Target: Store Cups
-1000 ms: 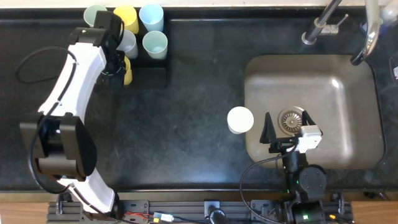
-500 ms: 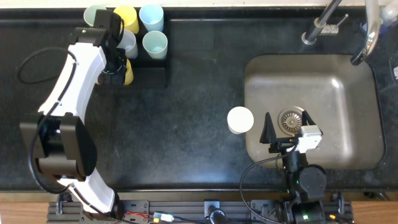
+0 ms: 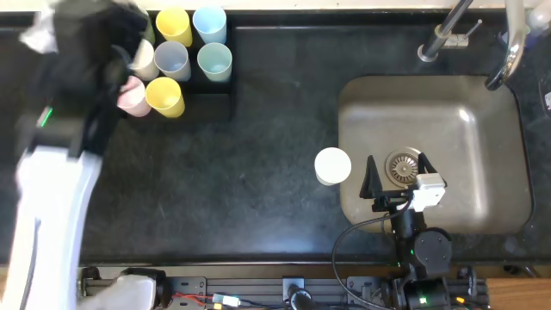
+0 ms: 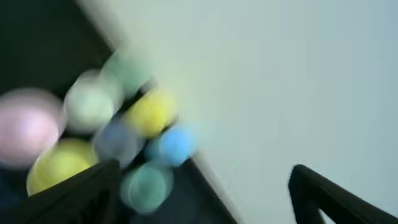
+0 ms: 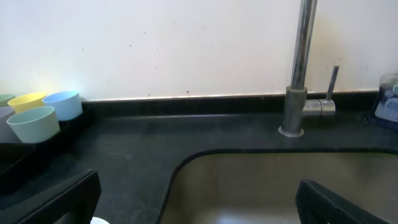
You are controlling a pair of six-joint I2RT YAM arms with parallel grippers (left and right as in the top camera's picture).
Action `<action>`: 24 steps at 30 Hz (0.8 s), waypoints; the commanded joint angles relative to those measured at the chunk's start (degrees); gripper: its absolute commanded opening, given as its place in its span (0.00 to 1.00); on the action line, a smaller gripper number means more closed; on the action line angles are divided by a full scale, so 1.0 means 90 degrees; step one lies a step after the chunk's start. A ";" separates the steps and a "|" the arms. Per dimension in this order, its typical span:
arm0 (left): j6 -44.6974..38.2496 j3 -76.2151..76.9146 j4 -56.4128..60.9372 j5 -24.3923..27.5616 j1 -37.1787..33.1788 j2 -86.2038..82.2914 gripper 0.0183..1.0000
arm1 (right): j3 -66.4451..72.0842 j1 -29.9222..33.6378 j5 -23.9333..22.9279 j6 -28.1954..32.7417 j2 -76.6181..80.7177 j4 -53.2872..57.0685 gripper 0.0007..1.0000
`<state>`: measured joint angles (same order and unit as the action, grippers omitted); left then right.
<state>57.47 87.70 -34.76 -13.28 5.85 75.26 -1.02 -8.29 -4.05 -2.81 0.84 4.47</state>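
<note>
The left arm (image 3: 60, 129) is rising up the left of the top view with an outline that is hard to make out. It is covering the left end of the black rectangular tray (image 3: 215, 102). The pink plastic cup (image 3: 129, 96) is sitting inside that tray. In the right wrist view the round white cup (image 5: 102, 220) is cut off, with only a sliver of it peeking in.

From above, 6 more plastic cups are standing together in the tray:
- a yellow cup (image 3: 173, 26) and a light blue cup (image 3: 209, 24) in the back row
- a cream cup (image 3: 142, 58), a grey-blue cup (image 3: 171, 58) and a mint cup (image 3: 214, 60) in the middle
- a second yellow cup (image 3: 164, 96) in front, touching the pink one

The left wrist view is also catching a pale green cup (image 4: 127, 68) at the far corner.

The round white cup (image 3: 332, 165) is standing alone on the dark speckled counter (image 3: 258, 189), just beside the left rim of the steel sink (image 3: 482, 120). It is well apart from the tray.

The left gripper (image 4: 205, 167) is hanging high above the cluster of cups, fingers spread wide with nothing between them. The right gripper (image 3: 396, 164) is resting low over the sink near the drain (image 3: 403, 165). It is facing the chrome tap (image 5: 301, 62), jaws gaping and gripping nothing, with the white cup near its left finger but not touching.
</note>
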 commanded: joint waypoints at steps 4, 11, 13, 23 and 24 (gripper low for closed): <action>-0.5960 -0.2691 0.3164 0.1571 -0.0527 -0.2140 1.00 | 0.0083 -0.0002 -0.0046 -0.0022 -0.0066 -0.0039 0.99; -0.6841 -0.5802 0.4728 0.1756 -0.0809 -0.4653 1.00 | 0.0083 -0.0002 -0.0044 -0.0022 -0.0066 -0.0039 1.00; -0.6841 -0.6681 0.5071 0.1977 -0.0884 -0.5336 1.00 | 0.0083 -0.0002 -0.0044 -0.0022 -0.0066 -0.0039 0.99; -0.6700 -0.9690 0.5163 0.2208 -0.0835 -0.8140 1.00 | 0.0083 -0.0002 -0.0044 -0.0024 -0.0066 -0.0039 1.00; -0.6749 -0.9695 0.4811 0.2166 -0.0814 -0.8318 1.00 | 0.0083 -0.0002 -0.0046 -0.0024 -0.0066 -0.0039 1.00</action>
<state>-1.78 1.78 11.44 4.80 -1.96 4.54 -1.02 -8.27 -4.05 -2.79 0.84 4.47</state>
